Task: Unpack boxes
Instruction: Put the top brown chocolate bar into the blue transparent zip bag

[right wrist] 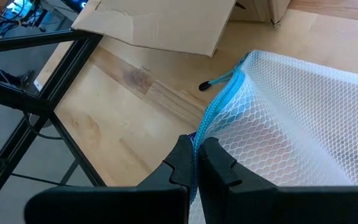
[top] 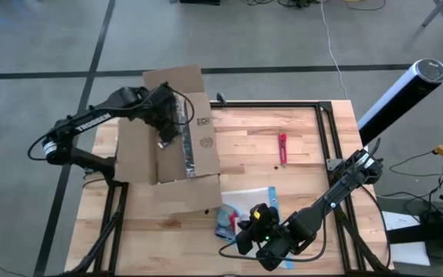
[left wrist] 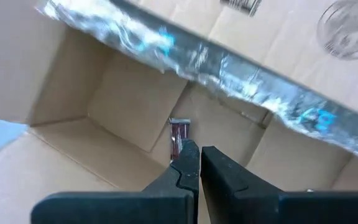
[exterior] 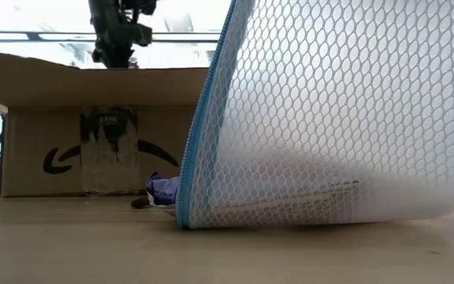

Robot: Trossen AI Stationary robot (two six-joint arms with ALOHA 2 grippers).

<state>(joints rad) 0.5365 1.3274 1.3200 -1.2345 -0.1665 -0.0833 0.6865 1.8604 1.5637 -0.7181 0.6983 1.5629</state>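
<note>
So your cardboard box [top: 171,131] is sitting on the back-left part of the worktop [top: 283,165], flaps thrown open, shiny tape strip [top: 188,150] running down one flap. Your left end effector [left wrist: 199,163] is hanging over the open top, pointing down inside, fingers pinched nearly together and not gripping anything. There's a small dark packet [left wrist: 179,134] lying on the box floor right beyond the fingertips. Over at the front edge, your right end effector [right wrist: 197,155] is clamping down on the blue zipper edge of the clear mesh pouch [right wrist: 291,137], which is filling most of the low view. The little red tool [top: 282,148] is lying by itself mid-worktop, well apart from both.
</note>
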